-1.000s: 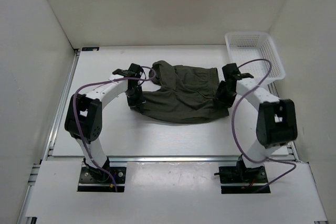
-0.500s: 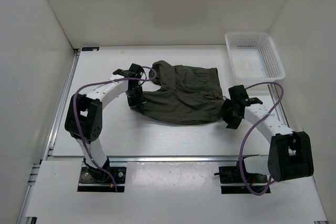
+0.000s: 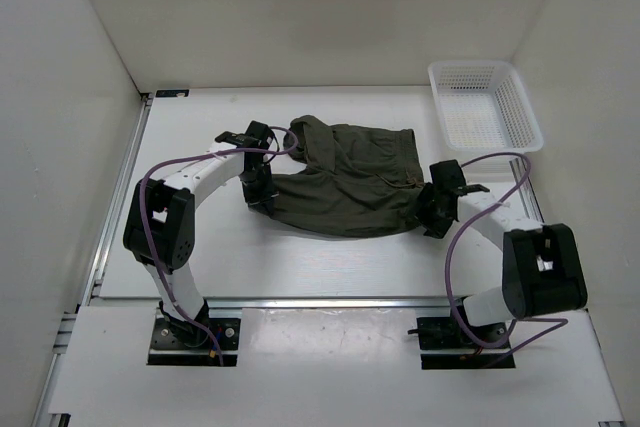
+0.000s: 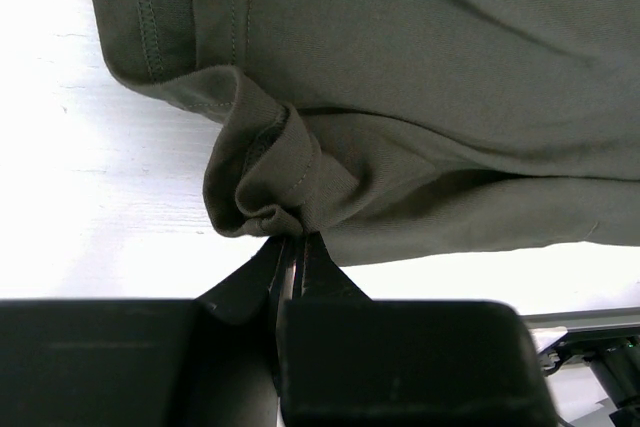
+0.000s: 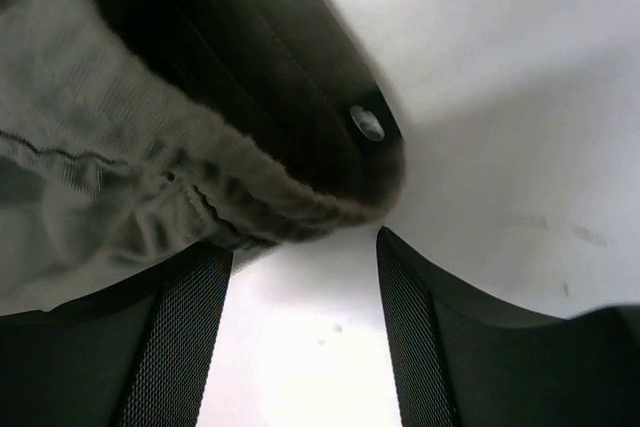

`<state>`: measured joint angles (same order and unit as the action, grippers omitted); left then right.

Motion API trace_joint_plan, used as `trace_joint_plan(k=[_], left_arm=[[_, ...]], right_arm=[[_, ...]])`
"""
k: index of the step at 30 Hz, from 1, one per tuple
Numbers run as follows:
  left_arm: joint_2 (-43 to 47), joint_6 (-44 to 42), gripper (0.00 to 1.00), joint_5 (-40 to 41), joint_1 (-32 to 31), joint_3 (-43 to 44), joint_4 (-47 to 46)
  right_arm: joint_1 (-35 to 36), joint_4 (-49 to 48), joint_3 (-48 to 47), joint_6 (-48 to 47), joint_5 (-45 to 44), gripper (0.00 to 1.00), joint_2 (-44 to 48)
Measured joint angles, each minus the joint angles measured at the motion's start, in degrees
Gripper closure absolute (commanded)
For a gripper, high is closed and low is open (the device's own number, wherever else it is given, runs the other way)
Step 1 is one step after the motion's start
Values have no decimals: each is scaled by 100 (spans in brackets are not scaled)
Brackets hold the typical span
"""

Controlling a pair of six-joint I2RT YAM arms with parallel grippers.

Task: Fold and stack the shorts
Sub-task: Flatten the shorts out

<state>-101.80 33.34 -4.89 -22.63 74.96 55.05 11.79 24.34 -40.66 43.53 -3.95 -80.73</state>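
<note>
Black left end effector (image 3: 262, 199): closed, with both fingers pressed together on a bunched fold of hem at the left edge of the shorts (image 3: 345, 182). In the left wrist view the puckered cloth sits right at the tips of the end effector (image 4: 296, 247).
Left arm (image 3: 190, 182): white links bent in an arc from the near edge of the desk (image 3: 200, 247) toward the garment's left side, with a purple cable (image 3: 148, 187) looping along it.
Shorts: dark olive-green soft fabric, lying on the desk between the two arms. They are spread mostly flat with wrinkles, and the near edge curves toward the arm bases. Stitched seams show up close (image 4: 400, 97).
Right end effector (image 3: 432, 222): open, and low at the near right corner of the shorts. In the right wrist view (image 5: 305, 277) the jaws stand apart with bare white desk between them.
Hem at right corner (image 5: 100, 147): thick, ribbed and folded, lying just beyond the fingertips. Whether it touches them cannot be told.
Metal stud (image 5: 367, 123): small and shiny, set in the dark underside of the fold.
White mesh basket (image 3: 494, 147): at the far right corner of the desk, apart from the shorts.
</note>
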Motion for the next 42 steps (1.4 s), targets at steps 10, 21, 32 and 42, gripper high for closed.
trace_joint_plan(k=[10,21,32,42], left_arm=[[0,15,90,2,-2,-24,-11],[157,4,90,111,81,452,350],[474,-129,90,96,826,3265,1115],[1578,-127,90,-133,1038,3674,1338]], right_arm=[[20,-535,-260,72,-273,100,-487],[31,26,-846,-160,-516,100,109],[66,992,-3615,-614,-315,100,431],[85,1845,-4634,-929,44,100,1388]])
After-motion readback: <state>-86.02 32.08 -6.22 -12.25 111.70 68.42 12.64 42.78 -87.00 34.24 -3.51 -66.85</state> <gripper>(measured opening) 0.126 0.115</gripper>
